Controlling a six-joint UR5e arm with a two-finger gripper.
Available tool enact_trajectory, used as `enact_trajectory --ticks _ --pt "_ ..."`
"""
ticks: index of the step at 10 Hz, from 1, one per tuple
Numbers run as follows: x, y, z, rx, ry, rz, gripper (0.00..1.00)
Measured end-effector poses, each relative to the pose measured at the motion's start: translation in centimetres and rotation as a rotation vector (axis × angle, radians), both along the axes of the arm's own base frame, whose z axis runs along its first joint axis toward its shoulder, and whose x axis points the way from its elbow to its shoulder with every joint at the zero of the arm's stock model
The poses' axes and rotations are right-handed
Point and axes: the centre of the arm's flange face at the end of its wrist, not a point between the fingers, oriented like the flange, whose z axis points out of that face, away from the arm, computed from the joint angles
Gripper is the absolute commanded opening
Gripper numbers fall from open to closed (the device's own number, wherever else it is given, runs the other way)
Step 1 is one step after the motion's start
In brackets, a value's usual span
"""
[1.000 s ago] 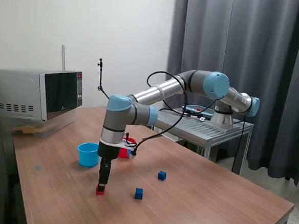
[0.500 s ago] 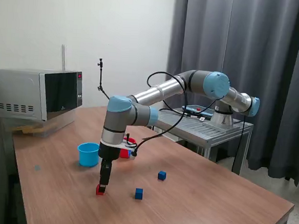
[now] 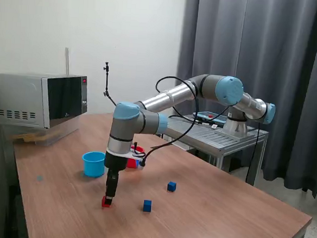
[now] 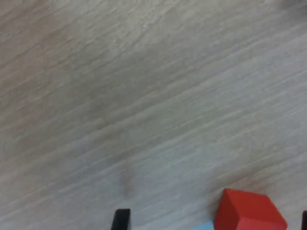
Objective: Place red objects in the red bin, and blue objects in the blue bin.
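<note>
Well, in the exterior view I have the gripper (image 3: 108,197) pointing straight down, its tips at a small red cube (image 3: 106,202) on the wooden table (image 3: 223,210), because I want to take this cube from above. If the fingers are closed on it I cannot tell from here. The round light blue cup (image 3: 93,163) is near, behind it; the red cup (image 3: 132,162) is mostly hidden by the arm. Two dark blue cubes (image 3: 147,205) (image 3: 171,186) lie apart toward the exterior view's right.

In the wrist view the red cube (image 4: 249,211) has sharp edges and smooth faces (plastic, I judge). It sits on pale, grainy wood. One dark fingertip (image 4: 121,219) is clearly away from it, the other is barely seen.
</note>
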Motion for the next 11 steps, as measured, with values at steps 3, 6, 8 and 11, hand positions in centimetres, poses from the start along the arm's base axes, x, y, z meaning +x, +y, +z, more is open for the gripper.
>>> enact_trajectory --ticks 3,6,8,11 --pt "0.17 -0.01 -0.38 -0.001 -0.009 0.000 1.00" --pt "0.21 -0.01 -0.45 -0.002 -0.011 0.001 1.00" --pt "0.19 -0.01 -0.40 -0.002 -0.010 0.002 1.00" --pt "0.15 -0.01 -0.32 -0.001 -0.008 0.006 0.00"
